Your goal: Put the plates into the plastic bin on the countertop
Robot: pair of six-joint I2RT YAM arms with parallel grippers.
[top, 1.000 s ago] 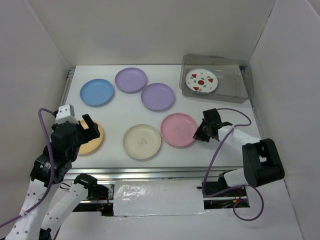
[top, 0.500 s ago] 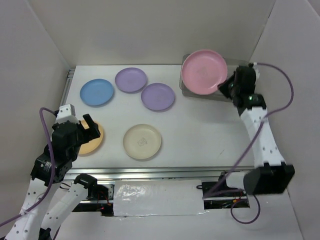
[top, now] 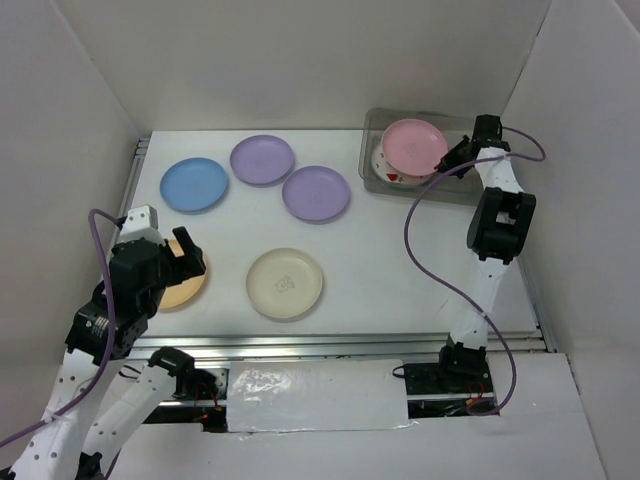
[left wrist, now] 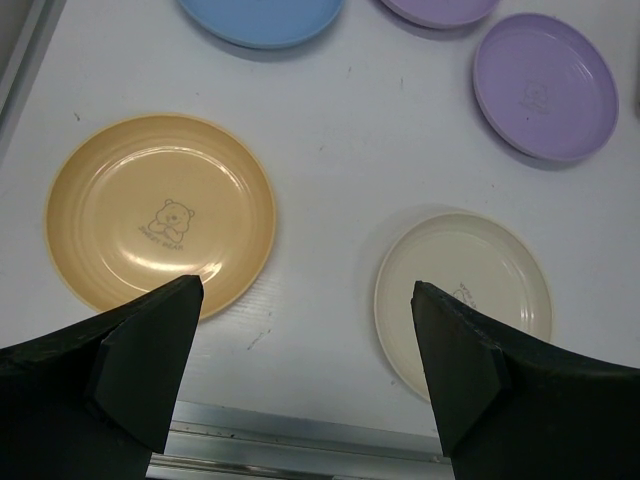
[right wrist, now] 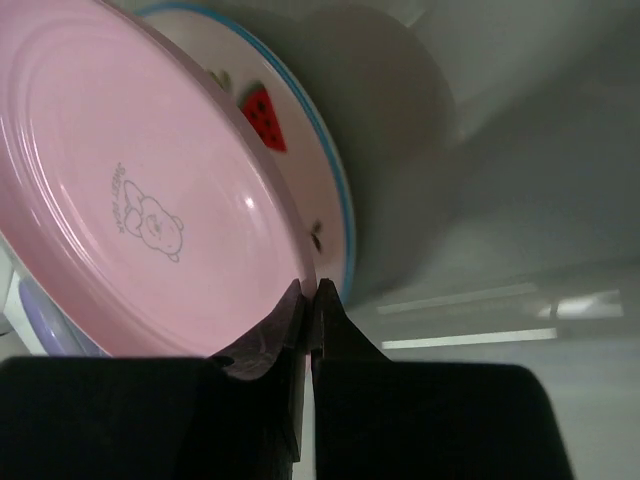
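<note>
White bench (top: 400, 260), walls on 3 sides, rail at front; open surface btwn cream plate (top: 285, 283) and plastic bin (top: 425, 193). Bin sits back-right, near the wall corner. In it, pink plate (top: 414, 145) tilts over watermelon plate (top: 390, 172), which is mostly hidden. Blue plate (top: 194, 185), back lavender plate (top: 262, 159) and nearer lavender plate (top: 316, 193) lie apart. Orange-tan plate (top: 185, 280) is partly covered by the left arm. Right end effector (right wrist: 308, 300) pinches the pink rim. Left end effector (left wrist: 305, 330) is spread wide, holding nothing.

White arms (top: 482, 290) carry black joints, black pincers (left wrist: 305, 290) (right wrist: 308, 300) and purple cables (top: 406, 235).
</note>
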